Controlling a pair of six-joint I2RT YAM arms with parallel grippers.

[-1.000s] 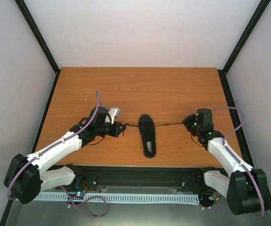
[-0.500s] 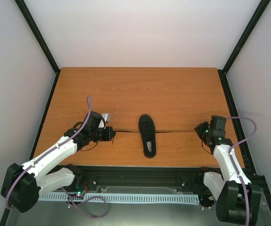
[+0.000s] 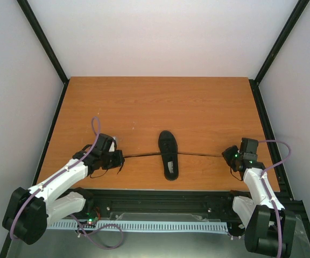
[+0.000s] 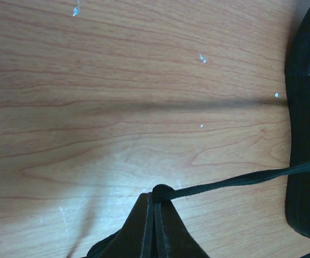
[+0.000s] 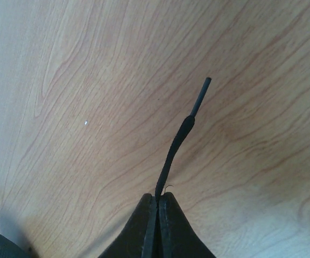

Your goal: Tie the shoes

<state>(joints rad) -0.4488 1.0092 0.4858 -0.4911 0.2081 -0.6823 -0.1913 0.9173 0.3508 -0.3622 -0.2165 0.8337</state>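
The small black shoe (image 3: 169, 155) lies on the wooden table near the front middle, lengthwise toward me. Its thin black laces run taut out to both sides. My left gripper (image 3: 120, 157) is shut on the left lace (image 4: 235, 180), left of the shoe; the shoe's dark sole edge (image 4: 305, 107) shows at the right of the left wrist view. My right gripper (image 3: 230, 156) is shut on the right lace (image 5: 177, 144) near its end, right of the shoe; the lace's stiff tip (image 5: 201, 95) sticks out past the jaws.
The wooden table (image 3: 160, 102) stretches away behind the shoe. Black frame posts (image 3: 42, 40) stand at its back corners and a black rail (image 3: 160, 196) runs along the front edge. A loose lace loop hangs under the left gripper.
Both grippers have moved outward and toward me, away from the shoe, each holding its lace. The laces are pulled out longer and taut. The shoe has stayed in place.
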